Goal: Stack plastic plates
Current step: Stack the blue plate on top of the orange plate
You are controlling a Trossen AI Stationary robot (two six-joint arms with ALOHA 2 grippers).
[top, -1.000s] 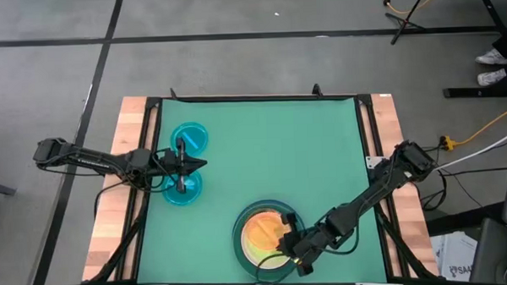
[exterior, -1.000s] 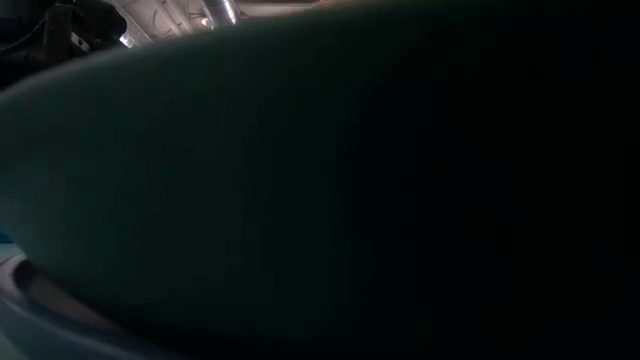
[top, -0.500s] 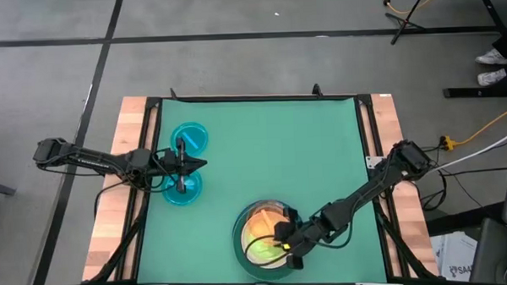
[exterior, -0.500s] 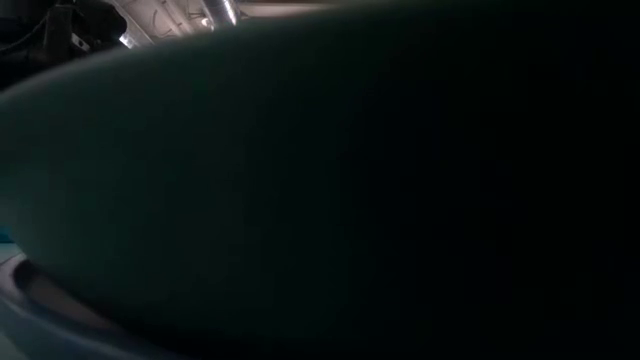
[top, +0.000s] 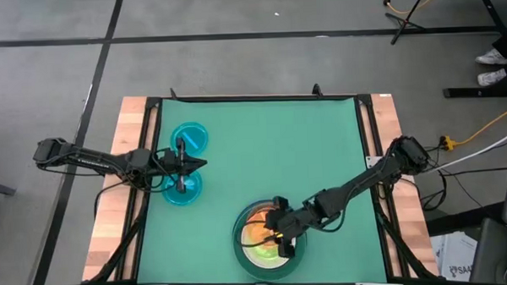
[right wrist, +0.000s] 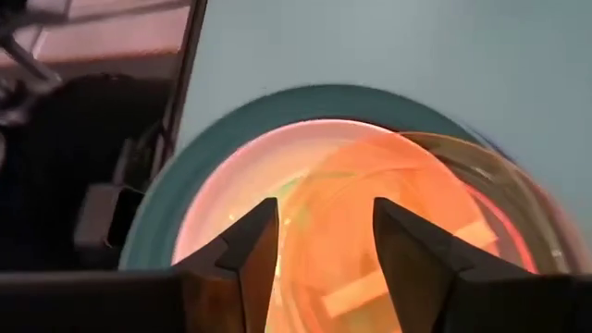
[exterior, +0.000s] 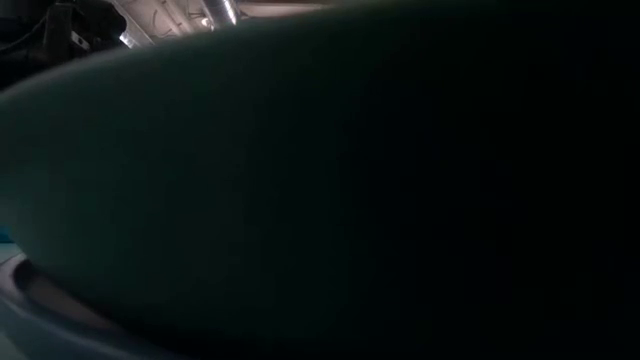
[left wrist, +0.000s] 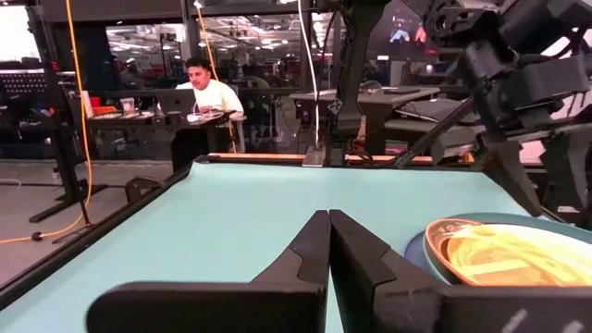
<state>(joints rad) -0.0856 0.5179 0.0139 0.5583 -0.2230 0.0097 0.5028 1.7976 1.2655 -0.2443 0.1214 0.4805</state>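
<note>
While the left gripper (top: 181,164) rests at the table's nine o'clock side, its fingers pressed together and empty, it sits between two translucent cyan plates (top: 188,137), one toward twelve o'clock and one toward six o'clock of it. Near the six o'clock edge of the green table (top: 271,150) stands a stack of plates (top: 243,236): a dark green rim outermost, with orange and light green plates nested inside. Over this stack hangs the right gripper (top: 278,233), its fingers (right wrist: 250,242) parted with nothing between them. A dark plate wall fills the low view.
</note>
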